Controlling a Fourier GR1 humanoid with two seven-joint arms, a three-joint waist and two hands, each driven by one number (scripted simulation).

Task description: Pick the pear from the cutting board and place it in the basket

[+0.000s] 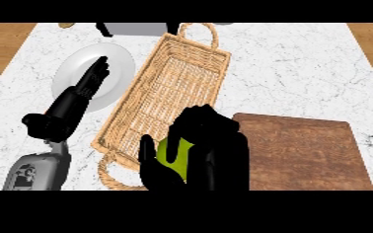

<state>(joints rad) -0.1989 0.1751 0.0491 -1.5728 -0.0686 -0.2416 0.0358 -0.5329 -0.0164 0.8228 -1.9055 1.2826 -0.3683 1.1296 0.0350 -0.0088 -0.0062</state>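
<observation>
Pear (177, 159), green, orientation hidden, is held in the curled right hand (207, 148) over the basket (169, 86) by its near corner, beside the cutting board (302, 150); left hand (86, 86) lies open over the plate (116, 64).

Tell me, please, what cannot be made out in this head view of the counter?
- Pear: mostly hidden by the right hand curled round it; only a green patch shows.
- Basket: its near end is covered by the same hand.
- Plate: partly covered by the open left hand.
- Grey object at the top: cut off by the edge, cannot be identified.
- Cutting board: near edge cut off at the bottom.
</observation>
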